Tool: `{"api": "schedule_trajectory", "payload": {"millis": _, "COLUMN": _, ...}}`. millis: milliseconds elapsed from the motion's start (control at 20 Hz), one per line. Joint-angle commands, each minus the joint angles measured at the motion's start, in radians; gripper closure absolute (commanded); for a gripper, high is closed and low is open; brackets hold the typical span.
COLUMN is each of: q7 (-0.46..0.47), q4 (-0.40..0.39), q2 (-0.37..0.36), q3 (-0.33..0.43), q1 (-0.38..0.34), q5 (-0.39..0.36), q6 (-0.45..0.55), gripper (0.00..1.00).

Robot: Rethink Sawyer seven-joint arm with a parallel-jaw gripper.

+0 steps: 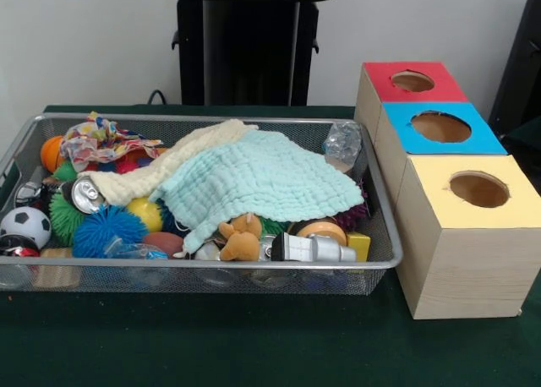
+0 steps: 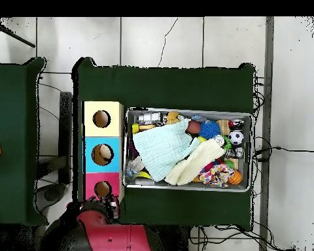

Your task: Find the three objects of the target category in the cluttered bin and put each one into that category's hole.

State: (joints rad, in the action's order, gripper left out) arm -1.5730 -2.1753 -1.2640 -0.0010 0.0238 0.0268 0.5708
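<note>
With the gripper out of sight in the front view, the wire mesh bin (image 1: 385, 235) on the green bench (image 1: 254, 345) stays heaped under a mint quilted cloth (image 1: 262, 180), while the blue-topped wooden box (image 2: 102, 154) seemingly holds something already, leaving the search mostly undone.

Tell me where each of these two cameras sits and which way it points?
Front view: low, across the table, facing the wire bin and three holed boxes; only the robot's dark pedestal shows, no gripper.
Overhead view: above, looking straight down; the robot's red and black arm shows at the bottom edge.
Both share the bin, the mint cloth, soccer ball and yellow box.
</note>
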Motion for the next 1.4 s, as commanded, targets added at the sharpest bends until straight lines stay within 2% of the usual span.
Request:
{"api": "schedule_trajectory", "payload": {"millis": 50, "q7": -0.044, "q4": -0.080, "q2": 0.016, "q3": 0.051, "q1": -0.062, "q5": 0.033, "q6": -0.015, "gripper": 0.00}}
{"api": "schedule_trajectory", "payload": {"millis": 250, "q7": -0.057, "q4": -0.075, "q2": 0.065, "q3": 0.039, "q1": -0.086, "q5": -0.021, "q6": -0.061, "gripper": 0.00}}
{"api": "schedule_trajectory", "payload": {"millis": 500, "q7": -0.061, "q4": -0.076, "q2": 0.201, "q3": 0.043, "q1": -0.132, "q5": -0.134, "q6": -0.249, "gripper": 0.00}}
{"api": "schedule_trajectory", "payload": {"millis": 700, "q7": -0.038, "q4": -0.100, "q2": 0.208, "q3": 0.049, "q1": -0.171, "q5": -0.169, "q6": -0.267, "gripper": 0.00}}
{"api": "schedule_trajectory", "payload": {"millis": 1000, "q7": 0.057, "q4": -0.157, "q2": 0.170, "q3": 0.130, "q1": -0.319, "q5": -0.225, "q6": -0.272, "gripper": 0.00}}
{"api": "schedule_trajectory", "payload": {"millis": 1250, "q7": 0.030, "q4": -0.120, "q2": 0.263, "q3": 0.140, "q1": -0.346, "q5": -0.325, "q6": -0.330, "gripper": 0.00}}
{"api": "schedule_trajectory", "payload": {"millis": 1400, "q7": 0.059, "q4": -0.095, "q2": 0.294, "q3": 0.168, "q1": -0.392, "q5": -0.377, "q6": -0.327, "gripper": 0.00}}
